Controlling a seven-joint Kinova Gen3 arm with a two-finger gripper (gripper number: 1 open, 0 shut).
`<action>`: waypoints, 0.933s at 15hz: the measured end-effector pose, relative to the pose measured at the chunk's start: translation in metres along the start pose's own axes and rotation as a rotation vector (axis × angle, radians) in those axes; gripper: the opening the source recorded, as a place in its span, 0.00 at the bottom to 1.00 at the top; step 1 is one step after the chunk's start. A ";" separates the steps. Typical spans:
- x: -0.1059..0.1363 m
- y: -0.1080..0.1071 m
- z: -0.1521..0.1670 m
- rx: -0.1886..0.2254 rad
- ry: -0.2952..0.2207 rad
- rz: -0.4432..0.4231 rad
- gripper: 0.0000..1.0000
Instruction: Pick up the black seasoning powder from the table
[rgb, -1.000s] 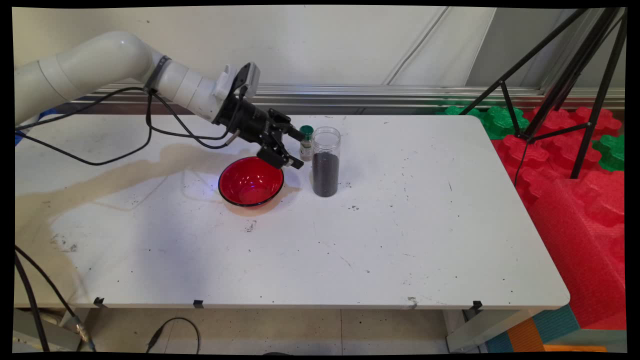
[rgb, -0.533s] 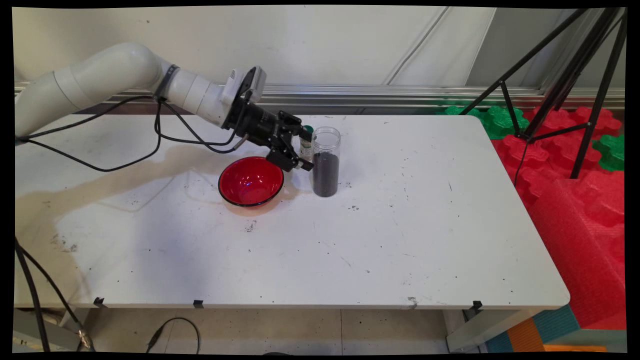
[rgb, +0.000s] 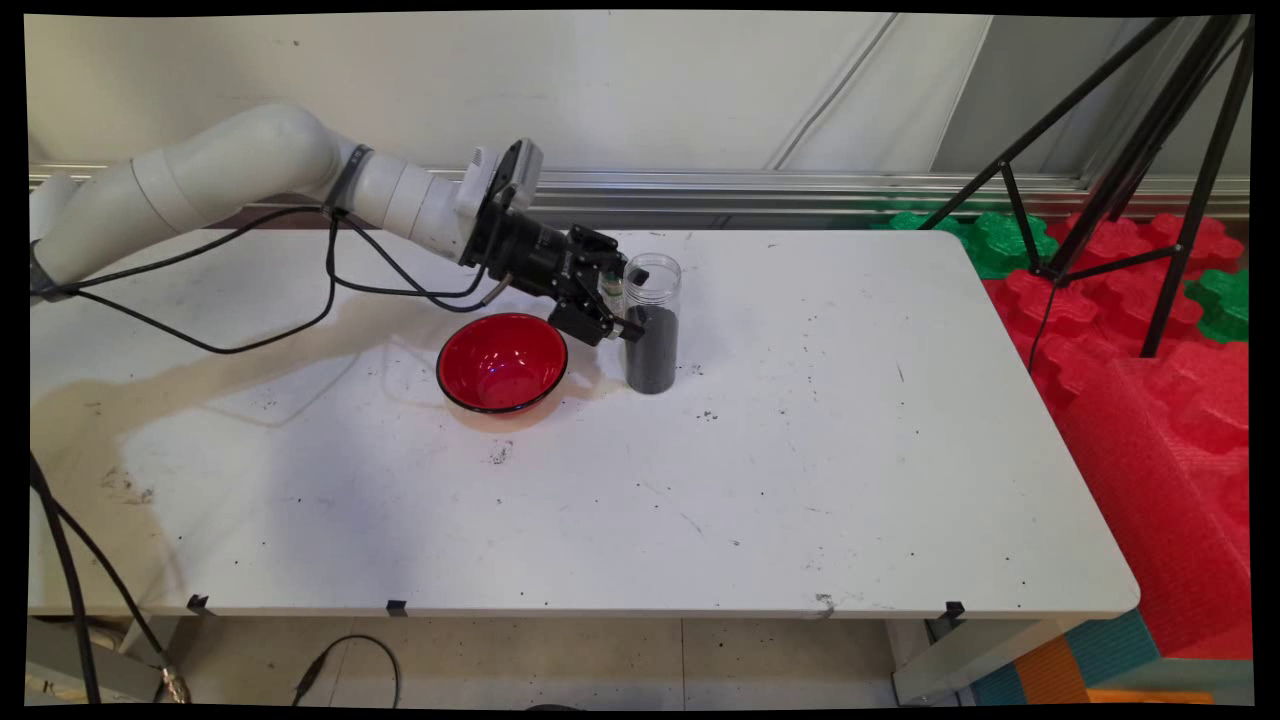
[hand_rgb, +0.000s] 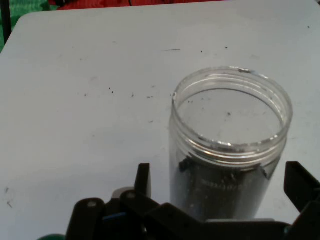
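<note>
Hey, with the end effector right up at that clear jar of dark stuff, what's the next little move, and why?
Probably ease forward a touch more, then close. The end effector is open with a finger on either side of the jar, but the fingers only reach its near wall, not its middle. The jar stands upright and lidless, so go slowly. The small bottle stands close behind, and the red bowl is beside it.

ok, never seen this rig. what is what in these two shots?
A white robot arm reaches over a white table. One shot comes from a fixed camera above the table's near side, the other from a camera on the hand, looking along the black gripper. On the table stand a red bowl, a clear open jar part full of dark grains, and a small green-capped bottle, mostly hidden. The gripper is open, one finger on each side of the jar; nothing is held.
</note>
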 end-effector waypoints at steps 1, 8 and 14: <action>-0.001 0.000 0.001 0.000 0.004 -0.001 1.00; -0.004 0.000 0.010 -0.001 0.025 -0.003 1.00; -0.006 0.002 0.014 -0.002 0.038 -0.003 1.00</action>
